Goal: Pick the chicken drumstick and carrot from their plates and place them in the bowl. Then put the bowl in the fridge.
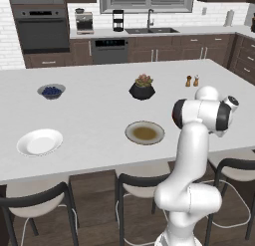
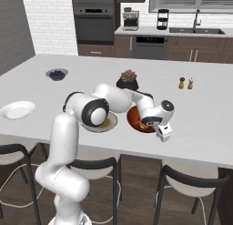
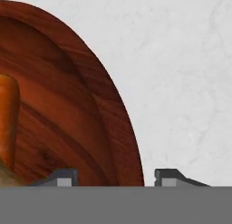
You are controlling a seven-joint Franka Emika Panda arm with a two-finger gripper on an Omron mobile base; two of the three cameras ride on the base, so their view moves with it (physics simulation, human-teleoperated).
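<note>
A small grey bowl of blueberries (image 1: 51,91) sits toward the left of the white worktop (image 1: 99,115), well apart from a black plant pot (image 1: 142,89) holding a reddish-green succulent near the middle. To the right of the pot stand two small shakers (image 1: 191,81), one brown and one pale, just beside each other. Dark-framed stools with pale seats (image 1: 35,200) line the near edge of the worktop. Along the back wall runs a counter with dark wood cabinets (image 1: 164,48), a sink with a tall tap (image 1: 150,21), a coffee machine (image 1: 84,22), a black jug appliance (image 1: 118,20) and a dishwasher (image 1: 109,51). A built-in oven (image 1: 42,28) stands at far left.
</note>
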